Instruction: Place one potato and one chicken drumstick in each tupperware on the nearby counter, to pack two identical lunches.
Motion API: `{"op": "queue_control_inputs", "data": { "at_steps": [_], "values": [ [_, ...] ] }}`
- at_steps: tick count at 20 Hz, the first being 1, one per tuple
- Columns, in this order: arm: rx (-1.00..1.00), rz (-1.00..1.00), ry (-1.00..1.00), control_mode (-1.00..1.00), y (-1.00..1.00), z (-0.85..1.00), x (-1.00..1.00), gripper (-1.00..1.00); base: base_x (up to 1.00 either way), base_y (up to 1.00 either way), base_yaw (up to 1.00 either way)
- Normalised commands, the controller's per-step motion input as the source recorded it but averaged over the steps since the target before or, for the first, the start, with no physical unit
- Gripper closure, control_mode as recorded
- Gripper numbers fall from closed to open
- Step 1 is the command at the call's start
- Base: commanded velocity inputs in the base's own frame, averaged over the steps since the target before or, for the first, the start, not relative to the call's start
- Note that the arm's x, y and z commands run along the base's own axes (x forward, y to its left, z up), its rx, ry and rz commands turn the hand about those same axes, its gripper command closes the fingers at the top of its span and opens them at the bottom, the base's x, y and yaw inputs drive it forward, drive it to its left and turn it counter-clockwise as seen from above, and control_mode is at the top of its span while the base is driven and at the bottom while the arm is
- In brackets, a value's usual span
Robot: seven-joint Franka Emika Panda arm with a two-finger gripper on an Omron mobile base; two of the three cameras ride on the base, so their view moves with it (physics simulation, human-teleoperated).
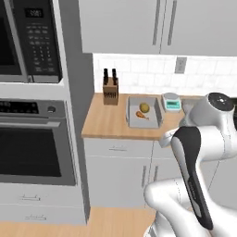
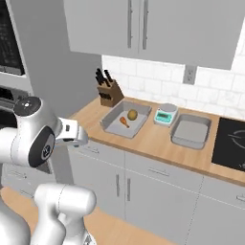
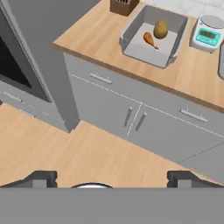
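Observation:
Two grey tupperware stand on the wooden counter (image 2: 153, 141). The left tupperware (image 2: 114, 125) (image 1: 129, 112) (image 3: 141, 52) holds one potato (image 2: 132, 114) (image 1: 144, 107) (image 3: 160, 29) and one chicken drumstick (image 2: 124, 121) (image 1: 141, 114) (image 3: 150, 40). The right tupperware (image 2: 191, 131) has nothing in it. My gripper (image 3: 111, 179) is open with nothing between its fingertips (image 3: 41, 178). It hangs out over the floor in front of the cabinets, well short of the counter edge and apart from both containers.
A white-and-teal scale (image 2: 166, 115) (image 3: 207, 33) sits between the two containers. A knife block (image 2: 109, 91) (image 1: 110, 90) stands at the counter's back left. The black cooktop (image 2: 232, 143) lies at the right, and a wall oven (image 1: 32, 148) and microwave at the left.

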Motion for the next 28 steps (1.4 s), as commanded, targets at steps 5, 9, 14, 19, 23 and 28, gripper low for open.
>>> {"op": "queue_control_inputs", "data": {
  "at_steps": [5, 9, 14, 19, 23, 28],
  "values": [
    [0.0, 0.0, 0.0, 1.0, 0.0, 0.0, 0.0, -1.0, -0.66, 0.95, 0.28],
    [0.0, 0.0, 0.0, 1.0, 0.0, 0.0, 0.0, -1.0, -0.13, 1.0, 0.7],
    [0.0, 0.0, 0.0, 1.0, 0.0, 0.0, 0.0, -1.0, -0.02, 1.0, 0.69],
    [0.0, 0.0, 0.0, 1.0, 0.0, 0.0, 0.0, -1.0, 0.06, 1.0, 0.52],
    [0.0, 0.0, 0.0, 1.0, 0.0, 0.0, 0.0, -1.0, 0.71, 1.0, 0.21],
    [0.0, 0.0, 0.0, 1.0, 0.0, 0.0, 0.0, -1.0, 0.81, 1.0, -0.03]
  ]
}}
